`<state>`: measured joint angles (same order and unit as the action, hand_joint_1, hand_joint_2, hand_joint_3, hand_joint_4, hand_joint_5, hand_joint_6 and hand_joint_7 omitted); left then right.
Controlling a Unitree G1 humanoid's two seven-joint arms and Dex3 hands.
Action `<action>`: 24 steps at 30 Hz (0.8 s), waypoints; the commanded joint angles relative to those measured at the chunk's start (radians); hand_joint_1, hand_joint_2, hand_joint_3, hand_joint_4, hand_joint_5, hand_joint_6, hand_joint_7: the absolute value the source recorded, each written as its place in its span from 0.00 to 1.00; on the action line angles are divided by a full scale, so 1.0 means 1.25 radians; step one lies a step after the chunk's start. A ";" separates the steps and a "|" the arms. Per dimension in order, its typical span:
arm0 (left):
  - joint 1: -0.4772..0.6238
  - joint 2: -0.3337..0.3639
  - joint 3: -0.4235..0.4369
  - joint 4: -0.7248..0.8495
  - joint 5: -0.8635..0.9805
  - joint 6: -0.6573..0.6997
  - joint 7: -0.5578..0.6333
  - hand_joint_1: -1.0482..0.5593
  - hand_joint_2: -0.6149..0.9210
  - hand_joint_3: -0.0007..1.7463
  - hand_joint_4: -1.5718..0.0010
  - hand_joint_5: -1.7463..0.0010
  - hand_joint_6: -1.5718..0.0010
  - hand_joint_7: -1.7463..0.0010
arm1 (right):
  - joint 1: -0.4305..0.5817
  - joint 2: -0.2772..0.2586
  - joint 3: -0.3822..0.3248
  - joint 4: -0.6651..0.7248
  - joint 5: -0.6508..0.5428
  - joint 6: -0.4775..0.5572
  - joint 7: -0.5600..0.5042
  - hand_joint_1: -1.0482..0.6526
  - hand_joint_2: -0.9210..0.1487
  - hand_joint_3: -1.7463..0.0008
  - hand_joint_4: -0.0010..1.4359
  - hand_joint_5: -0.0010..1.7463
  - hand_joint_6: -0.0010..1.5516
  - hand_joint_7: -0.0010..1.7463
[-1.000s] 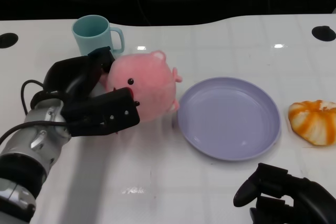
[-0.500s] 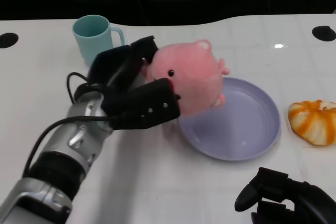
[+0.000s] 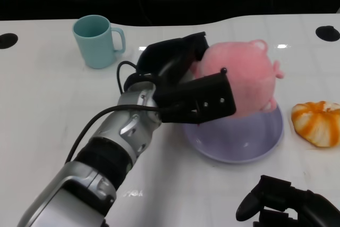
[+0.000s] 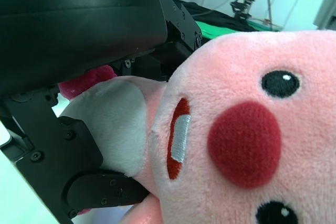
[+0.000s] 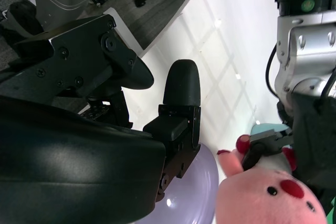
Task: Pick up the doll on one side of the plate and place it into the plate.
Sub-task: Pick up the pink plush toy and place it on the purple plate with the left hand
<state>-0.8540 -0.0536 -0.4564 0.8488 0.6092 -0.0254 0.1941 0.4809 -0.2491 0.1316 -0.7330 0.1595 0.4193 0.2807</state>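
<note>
1. Pink plush doll (image 3: 241, 78), round-bodied, held up over the plate's back half; black eyes, red nose and red mouth turned toward the left wrist camera (image 4: 247, 145).
2. Left hand (image 3: 186, 86), gripping the doll from its left side: fingers (image 3: 172, 57) curled behind, thumb block (image 3: 204, 99) pressed against the near side.
3. Lavender plate (image 3: 255, 142), flat on the table, partly hidden under doll and hand.
4. Right hand (image 3: 287, 206), low at the near table edge, well apart from the doll; holding nothing, fingers loosely apart.
5. Orange-and-white plush (image 3: 317, 122), just right of the plate.
6. Teal mug (image 3: 98, 41), far left, upright.
7. White table (image 3: 48, 104), glossy.
</note>
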 commanded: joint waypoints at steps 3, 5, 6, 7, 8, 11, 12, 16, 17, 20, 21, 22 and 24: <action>-0.044 -0.008 -0.023 0.026 0.014 0.007 -0.019 0.52 0.74 0.58 0.42 0.00 0.55 0.00 | 0.020 -0.011 0.017 -0.038 -0.012 0.006 -0.009 0.59 0.23 0.39 0.44 1.00 0.31 0.81; -0.048 -0.013 -0.029 0.035 0.016 0.005 -0.019 0.51 0.74 0.58 0.42 0.00 0.55 0.00 | 0.025 -0.014 0.024 -0.044 -0.019 0.004 -0.012 0.59 0.23 0.39 0.44 1.00 0.31 0.81; -0.049 -0.017 -0.030 0.040 0.017 0.004 -0.017 0.51 0.74 0.58 0.43 0.00 0.54 0.00 | 0.028 -0.015 0.027 -0.046 -0.021 0.001 -0.012 0.59 0.24 0.38 0.44 1.00 0.31 0.81; -0.050 -0.020 -0.031 0.044 0.016 0.005 -0.017 0.52 0.74 0.58 0.43 0.00 0.54 0.00 | 0.030 -0.016 0.029 -0.048 -0.023 0.000 -0.012 0.60 0.24 0.38 0.45 1.00 0.31 0.81; -0.050 -0.022 -0.033 0.047 0.015 0.006 -0.018 0.52 0.74 0.58 0.43 0.00 0.54 0.00 | 0.031 -0.015 0.030 -0.050 -0.021 0.002 -0.012 0.60 0.24 0.37 0.45 1.00 0.31 0.81; -0.052 -0.024 -0.041 0.051 0.016 0.013 -0.034 0.52 0.74 0.57 0.43 0.00 0.56 0.00 | 0.035 -0.013 0.030 -0.057 -0.012 0.010 -0.013 0.60 0.25 0.36 0.45 1.00 0.31 0.81; -0.053 -0.024 -0.042 0.051 0.014 0.018 -0.045 0.52 0.75 0.53 0.44 0.00 0.58 0.00 | 0.036 -0.012 0.030 -0.058 -0.011 0.010 -0.013 0.60 0.25 0.36 0.45 1.00 0.31 0.81; -0.055 -0.026 -0.042 0.047 0.008 0.037 -0.082 0.50 0.87 0.22 0.48 0.02 0.44 0.59 | 0.037 -0.013 0.031 -0.060 -0.014 0.007 -0.014 0.61 0.26 0.35 0.46 1.00 0.31 0.81; -0.055 -0.025 -0.044 0.044 0.008 0.040 -0.091 0.50 0.88 0.19 0.49 0.04 0.42 0.66 | 0.036 -0.014 0.031 -0.061 -0.015 0.008 -0.014 0.60 0.26 0.35 0.46 1.00 0.31 0.81; -0.051 -0.018 -0.044 0.036 0.006 0.039 -0.110 0.47 0.93 0.14 0.54 0.08 0.49 0.82 | 0.032 -0.013 0.032 -0.063 -0.015 0.014 -0.017 0.60 0.26 0.35 0.46 1.00 0.31 0.82; -0.052 -0.014 -0.045 0.035 0.007 0.040 -0.119 0.46 0.95 0.11 0.55 0.09 0.50 0.86 | 0.029 -0.012 0.034 -0.062 -0.016 0.017 -0.019 0.60 0.26 0.35 0.46 1.00 0.31 0.82; -0.054 -0.007 -0.051 0.035 0.013 0.041 -0.132 0.41 0.97 0.08 0.61 0.16 0.56 0.92 | 0.025 -0.010 0.036 -0.059 -0.018 0.019 -0.021 0.60 0.26 0.35 0.45 1.00 0.31 0.82; -0.057 0.005 -0.061 0.034 0.022 0.039 -0.153 0.34 0.99 0.06 0.70 0.33 0.63 0.97 | 0.019 -0.008 0.040 -0.052 -0.019 0.020 -0.025 0.60 0.26 0.35 0.45 1.00 0.31 0.82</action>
<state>-0.8968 -0.0718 -0.5233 0.8997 0.6257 0.0219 0.0251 0.5082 -0.2550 0.1786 -0.7994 0.1423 0.4347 0.2553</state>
